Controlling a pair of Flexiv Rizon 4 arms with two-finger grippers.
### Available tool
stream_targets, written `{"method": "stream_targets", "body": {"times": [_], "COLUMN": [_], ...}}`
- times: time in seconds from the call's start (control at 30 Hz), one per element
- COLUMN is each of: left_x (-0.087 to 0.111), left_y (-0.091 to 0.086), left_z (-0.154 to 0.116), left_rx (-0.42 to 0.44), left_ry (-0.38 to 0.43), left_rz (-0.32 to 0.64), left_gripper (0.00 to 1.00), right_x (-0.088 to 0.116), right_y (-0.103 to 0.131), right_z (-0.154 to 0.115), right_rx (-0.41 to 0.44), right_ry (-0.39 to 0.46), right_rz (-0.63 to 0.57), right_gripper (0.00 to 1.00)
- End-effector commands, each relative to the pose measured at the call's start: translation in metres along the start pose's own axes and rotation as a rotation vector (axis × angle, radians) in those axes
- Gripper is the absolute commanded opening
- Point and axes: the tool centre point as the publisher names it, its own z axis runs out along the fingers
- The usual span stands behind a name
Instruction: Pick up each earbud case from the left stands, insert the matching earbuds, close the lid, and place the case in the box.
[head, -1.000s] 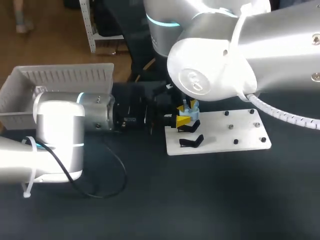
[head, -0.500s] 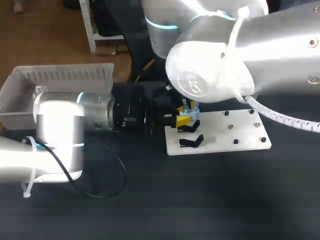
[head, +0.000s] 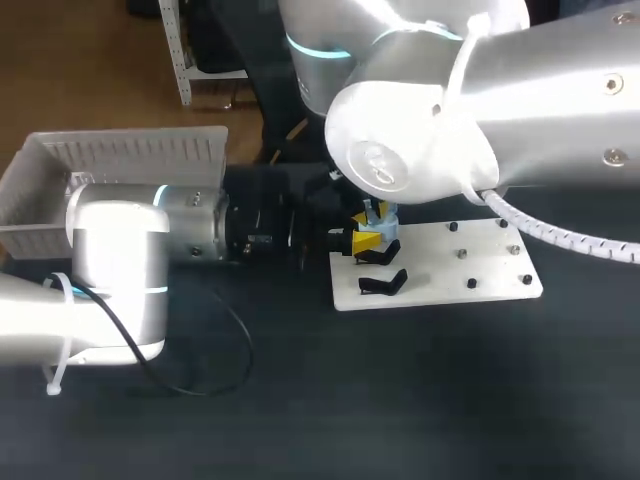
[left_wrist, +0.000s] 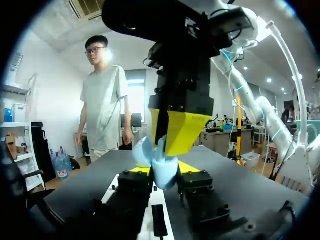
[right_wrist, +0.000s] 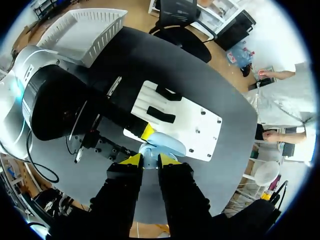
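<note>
Over white stand plate (head: 470, 265), L gripper (left_wrist: 163, 169) clamps light-blue earbud case (left_wrist: 165, 176) from both sides, fingers approx case-width apart. R gripper (right_wrist: 150, 161) sits above it, fingers nearly together, pinching an earbud, setting it into the open case. Black stands (head: 383, 283) lie just beside on plate. Box (head: 50, 170) well apart, far L.

The right gripper (right_wrist: 150, 160) hangs just over the pale blue case (right_wrist: 164, 143) at the left end of the white board (right_wrist: 200, 125). The left gripper (right_wrist: 146, 132) meets the case from the left. The box (right_wrist: 82, 30) stands far left.
</note>
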Motion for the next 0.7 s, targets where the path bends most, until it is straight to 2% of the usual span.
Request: {"method": "stream_targets", "body": {"times": [0.03, 0.13, 0.17, 0.3, 0.5, 0.6, 0.63, 0.67, 0.7], "left_x": [0.0, 0.0, 0.0, 0.0, 0.0, 0.0, 0.0, 0.0, 0.0], "left_y": [-0.002, -0.002, -0.002, -0.002, -0.002, -0.002, -0.002, -0.002, -0.002], "left_z": [0.001, 0.001, 0.001, 0.001, 0.001, 0.001, 0.001, 0.001, 0.001], "left_rx": [-0.008, -0.008, -0.008, -0.008, -0.008, -0.008, -0.008, -0.008, -0.008], "left_ry": [-0.002, -0.002, -0.002, -0.002, -0.002, -0.002, -0.002, -0.002, -0.002], "left_rz": [0.004, 0.004, 0.004, 0.004, 0.004, 0.004, 0.004, 0.004, 0.004], "left_gripper": [0.0, 0.0, 0.0, 0.0, 0.0, 0.0, 0.0, 0.0, 0.0], "right_x": [-0.001, -0.002, -0.002, -0.002, 0.002, 0.001, 0.0, -0.001, -0.002], "right_y": [0.001, 0.001, 0.001, 0.0, -0.001, -0.007, -0.012, -0.017, -0.021], "right_z": [0.001, 0.0, 0.0, -0.001, -0.008, -0.014, -0.015, -0.016, -0.017], "right_rx": [0.001, 0.002, 0.002, 0.001, -0.006, -0.006, -0.01, -0.01, -0.013], "right_ry": [0.0, -0.001, -0.002, -0.01, -0.032, -0.052, -0.059, -0.064, -0.069], "right_rz": [0.002, 0.003, 0.004, 0.007, 0.013, 0.038, 0.054, 0.072, 0.089], "right_gripper": [0.18, 0.35, 0.36, 0.41, 0.43, 0.49, 0.67, 0.92, 1.0]}}
